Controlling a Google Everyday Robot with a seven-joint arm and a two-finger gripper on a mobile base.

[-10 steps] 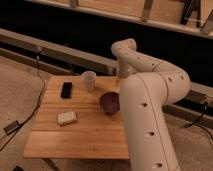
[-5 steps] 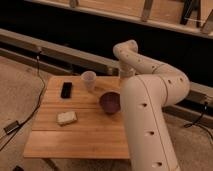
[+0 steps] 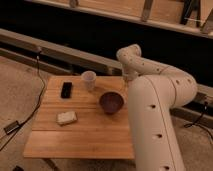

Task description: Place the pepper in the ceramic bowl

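The ceramic bowl (image 3: pixel 111 102) is a round, dark maroon dish standing right of the middle of the wooden table (image 3: pixel 80 135). My white arm rises from the lower right, loops over the table's far right corner and comes down just behind and to the right of the bowl. My gripper (image 3: pixel 126 85) hangs at the end of it, low over the table's far right edge, and it stands open. The pepper is hidden from view, and I see nothing orange on the table or in the bowl.
A small white cup (image 3: pixel 89 79) stands at the back of the table, left of the gripper. A flat black object (image 3: pixel 66 90) lies at the back left. A pale block (image 3: pixel 66 117) lies front left. Cables (image 3: pixel 36 100) run along the floor to the left.
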